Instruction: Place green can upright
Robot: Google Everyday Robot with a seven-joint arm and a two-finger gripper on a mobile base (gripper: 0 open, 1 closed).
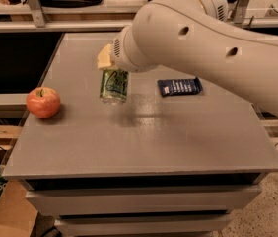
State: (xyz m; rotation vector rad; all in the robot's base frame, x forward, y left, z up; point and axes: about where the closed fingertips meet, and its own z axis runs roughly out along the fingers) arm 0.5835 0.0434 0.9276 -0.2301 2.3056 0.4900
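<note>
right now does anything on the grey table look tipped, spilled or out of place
Nothing is spilled or damaged. Only the green aluminium drink can stands out: it hangs slightly tilted in the gripper above the grey table, not yet set down. The red apple and the flat dark-blue packet rest normally.
</note>
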